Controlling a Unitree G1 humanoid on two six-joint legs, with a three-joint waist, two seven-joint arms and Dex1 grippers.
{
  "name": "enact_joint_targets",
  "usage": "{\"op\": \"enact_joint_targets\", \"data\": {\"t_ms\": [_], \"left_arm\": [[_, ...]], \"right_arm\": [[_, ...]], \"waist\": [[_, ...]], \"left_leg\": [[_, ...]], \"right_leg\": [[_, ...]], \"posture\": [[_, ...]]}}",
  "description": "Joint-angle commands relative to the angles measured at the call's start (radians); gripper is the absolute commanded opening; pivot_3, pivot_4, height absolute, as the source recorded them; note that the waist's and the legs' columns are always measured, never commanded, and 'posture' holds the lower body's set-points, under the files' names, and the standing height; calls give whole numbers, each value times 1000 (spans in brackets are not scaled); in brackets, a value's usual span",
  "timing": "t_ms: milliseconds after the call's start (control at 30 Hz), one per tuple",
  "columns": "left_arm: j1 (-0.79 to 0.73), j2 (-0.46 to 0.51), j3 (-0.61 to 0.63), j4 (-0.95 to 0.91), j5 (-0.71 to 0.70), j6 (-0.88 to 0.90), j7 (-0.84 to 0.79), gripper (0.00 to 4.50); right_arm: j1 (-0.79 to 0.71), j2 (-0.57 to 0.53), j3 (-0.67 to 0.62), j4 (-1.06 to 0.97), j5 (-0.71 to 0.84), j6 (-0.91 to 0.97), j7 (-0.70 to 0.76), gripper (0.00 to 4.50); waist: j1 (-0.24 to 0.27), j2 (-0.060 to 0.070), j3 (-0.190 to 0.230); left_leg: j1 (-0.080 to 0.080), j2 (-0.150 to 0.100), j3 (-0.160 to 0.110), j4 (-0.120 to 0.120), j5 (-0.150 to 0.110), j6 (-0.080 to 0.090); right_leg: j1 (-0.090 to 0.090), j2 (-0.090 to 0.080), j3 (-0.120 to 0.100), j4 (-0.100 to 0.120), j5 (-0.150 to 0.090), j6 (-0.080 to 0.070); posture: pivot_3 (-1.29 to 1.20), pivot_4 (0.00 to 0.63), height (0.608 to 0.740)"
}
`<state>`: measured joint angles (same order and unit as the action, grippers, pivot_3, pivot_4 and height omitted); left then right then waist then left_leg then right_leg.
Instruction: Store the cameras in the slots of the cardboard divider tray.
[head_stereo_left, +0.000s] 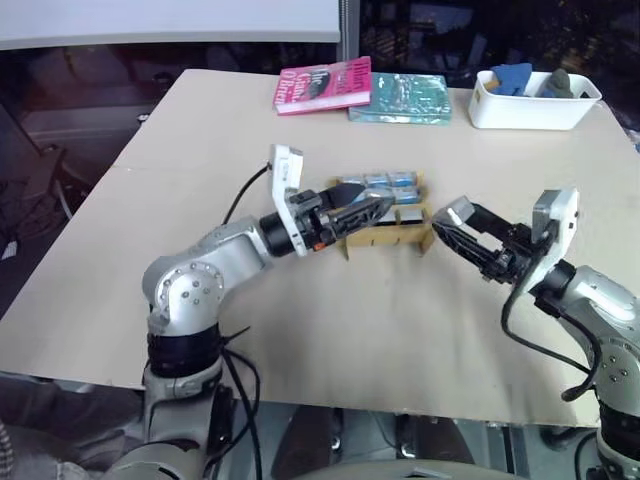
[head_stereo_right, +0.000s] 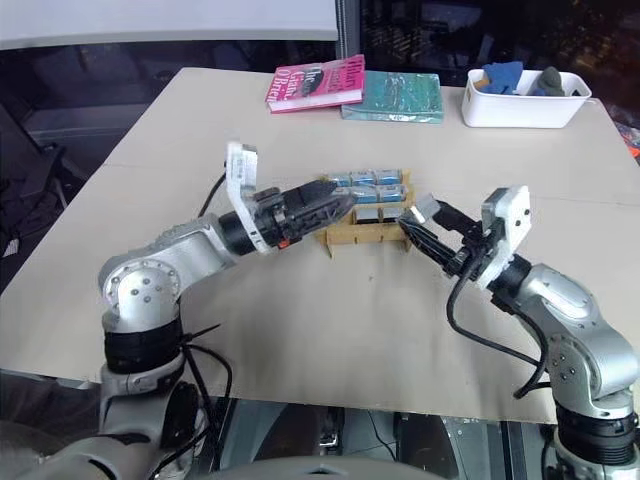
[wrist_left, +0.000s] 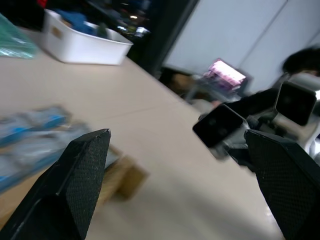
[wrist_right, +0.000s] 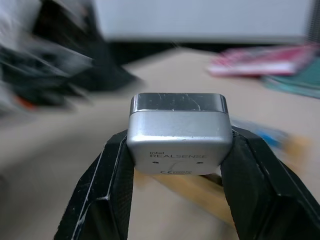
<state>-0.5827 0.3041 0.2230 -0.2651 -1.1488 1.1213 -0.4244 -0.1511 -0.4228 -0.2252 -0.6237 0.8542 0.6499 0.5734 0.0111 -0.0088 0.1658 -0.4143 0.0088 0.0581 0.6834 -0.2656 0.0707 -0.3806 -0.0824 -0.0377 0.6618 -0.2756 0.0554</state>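
Clamping a camera (wrist_right: 179, 132) beside the cardboard divider tray (head_stereo_left: 385, 237), right gripper (head_stereo_left: 452, 224); left gripper (head_stereo_left: 372, 208) jaws apart

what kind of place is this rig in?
Probably a lab or office workroom: a plain tan table with books, a white bin of oddments, and a cardboard divider tray for cameras; dark cluttered surroundings behind.

Even light, blurred wrist-view backgrounds.
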Motion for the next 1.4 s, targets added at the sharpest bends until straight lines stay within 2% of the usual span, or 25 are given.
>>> {"op": "enact_joint_targets", "data": {"t_ms": [33,167,233,333,367,433,500,600,667,800,900,1000,1133,1400], "left_arm": [[-32,-17,37,99,-386,87,149,4479],[-41,-15,-47,164,-732,32,350,4479],[-49,-35,-69,193,-811,8,417,4479],[-65,-67,-68,212,-823,0,456,4479],[-68,-38,-85,194,-818,-3,459,4479],[-74,20,-106,138,-710,10,404,4479],[-78,39,-108,125,-665,-14,379,4479],[-96,88,-128,155,-722,6,394,4479],[-106,109,-137,144,-681,10,372,4479],[-139,171,-254,27,-312,-40,265,4479],[-154,179,-333,-39,-126,-90,214,4479],[-151,199,-409,-89,50,-132,164,4479],[-144,212,-482,-122,218,-174,106,4479],[-172,146,-545,-90,425,-212,59,4479]], "right_arm": [[-5,29,-47,-72,166,-1,-69,1933],[-11,38,-29,-102,245,-10,-118,1933],[-13,38,-15,-110,251,-18,-133,1933],[-13,35,4,-122,254,-27,-145,1933],[-11,29,12,-124,244,-28,-149,1933],[-9,19,18,-122,250,-19,-170,1933],[-13,-13,30,-125,187,-24,-173,1933],[-3,-163,153,-123,-152,-123,-104,1933],[-3,-218,194,-107,-233,-147,-79,1933],[-36,-310,297,-86,-453,-188,-70,1933],[-59,-337,358,-102,-602,-128,-148,1933],[-72,-331,378,-107,-645,-91,-149,1933],[-93,-325,393,-108,-685,-54,-138,1933],[-138,-307,422,-117,-724,1,-109,1933]], "waist": [[1,0,0],[3,0,0],[3,0,0],[2,0,0],[2,0,0],[-1,0,0],[0,0,0],[3,0,0],[3,-1,0],[3,-1,0],[4,-1,0],[3,-1,0],[3,-1,0],[4,-1,0]], "left_leg": [[0,0,0,0,0,0],[0,-1,-1,0,0,0],[0,-1,-1,0,0,0],[0,-2,-1,0,0,0],[0,-2,-1,0,0,0],[0,-2,-1,0,0,0],[0,-2,0,0,0,0],[0,-2,1,0,0,0],[0,-3,0,0,0,0],[0,-3,1,0,0,0],[0,-3,2,0,0,0],[0,-2,1,0,1,-1],[0,-2,1,0,1,-2],[-1,-2,0,0,1,-2]], "right_leg": [[0,0,0,0,0,0],[0,-3,-1,0,0,0],[0,-3,-1,0,0,0],[0,-3,-2,0,0,0],[0,-3,-1,0,0,0],[0,-1,-1,0,0,0],[0,4,-1,0,0,0],[0,3,0,0,0,0],[0,3,0,0,0,0],[0,4,-1,-1,0,0],[0,4,-3,-1,0,0],[0,4,-2,-1,0,0],[0,4,-2,-1,0,0],[0,3,-2,-2,0,0]], "posture": [[0,150,740],[0,150,740],[0,150,740],[0,150,740],[0,150,740],[0,150,740],[0,150,740],[0,150,740],[0,150,740],[0,150,740],[0,150,740],[0,150,740],[0,150,740],[0,150,740]]}}
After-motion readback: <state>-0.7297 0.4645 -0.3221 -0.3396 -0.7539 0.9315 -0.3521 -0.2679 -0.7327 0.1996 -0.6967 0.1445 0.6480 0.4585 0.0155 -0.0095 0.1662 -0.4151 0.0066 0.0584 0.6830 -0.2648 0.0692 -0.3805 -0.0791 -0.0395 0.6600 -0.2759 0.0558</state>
